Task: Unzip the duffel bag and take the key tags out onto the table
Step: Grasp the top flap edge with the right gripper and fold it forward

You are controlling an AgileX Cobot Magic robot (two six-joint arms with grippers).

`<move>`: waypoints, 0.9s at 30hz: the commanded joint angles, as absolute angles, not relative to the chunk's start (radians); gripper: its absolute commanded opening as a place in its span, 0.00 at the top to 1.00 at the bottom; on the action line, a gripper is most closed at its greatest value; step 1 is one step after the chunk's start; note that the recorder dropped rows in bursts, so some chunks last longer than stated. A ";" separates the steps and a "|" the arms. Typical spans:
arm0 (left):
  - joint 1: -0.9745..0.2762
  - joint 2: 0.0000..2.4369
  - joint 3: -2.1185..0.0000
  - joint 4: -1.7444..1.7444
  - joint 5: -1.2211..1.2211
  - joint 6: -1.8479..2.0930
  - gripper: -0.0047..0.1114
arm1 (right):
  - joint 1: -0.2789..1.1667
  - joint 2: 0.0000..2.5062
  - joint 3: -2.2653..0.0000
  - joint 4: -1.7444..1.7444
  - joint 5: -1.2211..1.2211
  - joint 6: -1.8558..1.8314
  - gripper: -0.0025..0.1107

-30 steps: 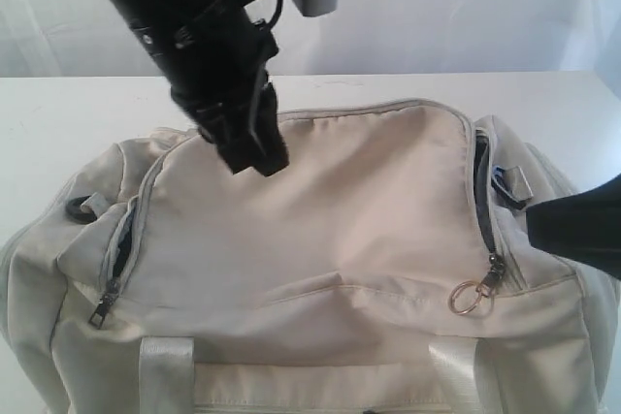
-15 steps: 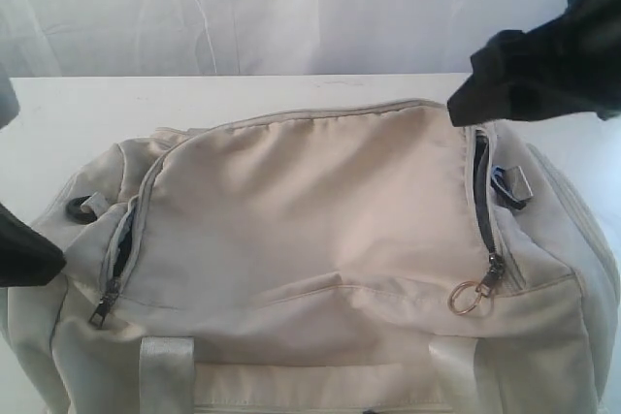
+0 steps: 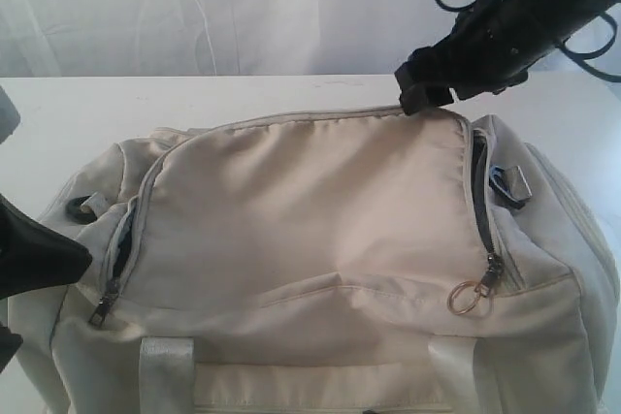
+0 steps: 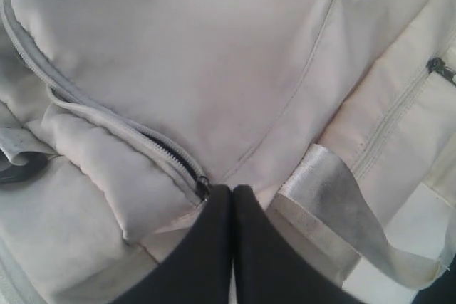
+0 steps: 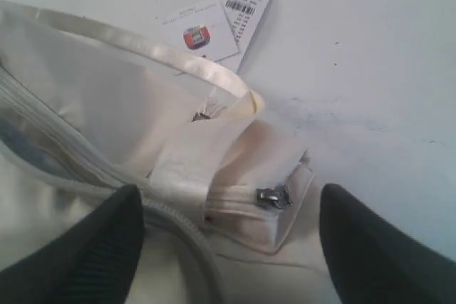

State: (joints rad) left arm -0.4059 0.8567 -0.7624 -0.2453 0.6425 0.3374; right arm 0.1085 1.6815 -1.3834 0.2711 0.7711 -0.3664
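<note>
Here, closest to the table's near edge, the duffel bag (image 3: 310, 220) is lying broadside and covering most of the table (image 3: 58, 113) from its left edge to its right edge. Its pale webbing handles (image 3: 165, 375) are hanging down the near side. I am holding my left pincer (image 4: 232, 191) low at the bag's near left end, toward the table's near left corner. In the left wrist view its two black fingers (image 4: 206, 247) are pressing flat together with nothing between them. Their tips are sitting just beside the left zipper pull (image 4: 203, 188), and I cannot tell whether they are touching it. The zipper running away from that pull is gaping a little and showing dark lining.

Toward the near right corner, the right zipper pull (image 3: 495, 273) is hanging with a brass-coloured ring (image 3: 469, 298) clipped to it. The zipper behind it is also standing open in a narrow dark slit. A little farther back on the left end, a black strap ring (image 3: 78, 206) is poking out.

Farthest off, I am hovering my right pincer (image 3: 425, 92) over the far rim of the bag's top panel, toward the table's far right corner. In the right wrist view its fingers are standing wide apart and gripping nothing. Between them a small pocket zipper pull (image 5: 274, 196) and a satin strap (image 5: 178, 62) are showing on the bag. Just beyond the bag, two white paper labels (image 5: 214, 30) are lying on the bare table, one with a barcode and one with a red mark.
</note>
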 commanded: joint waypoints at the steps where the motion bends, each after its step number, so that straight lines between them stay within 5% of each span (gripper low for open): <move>1: -0.404 0.847 -0.757 -0.269 0.646 0.329 0.96 | 0.111 1.705 -1.397 0.399 0.811 -0.516 0.41; 6: -0.410 0.847 -0.757 -0.276 0.647 0.331 0.96 | 0.113 1.705 -1.397 0.511 0.833 -0.575 0.46; 17: -0.412 0.847 -0.757 -0.276 0.647 0.336 0.96 | 0.119 1.690 -1.397 0.505 0.934 -0.575 0.97; 27: -0.412 0.847 -0.757 -0.269 0.643 0.336 0.96 | 0.143 1.490 -1.390 0.639 1.153 -0.627 0.98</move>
State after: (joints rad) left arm -0.4059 0.8567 -0.7624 -0.2630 0.6385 0.3374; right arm 0.1261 1.5585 -1.3914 0.6141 1.0653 -0.6054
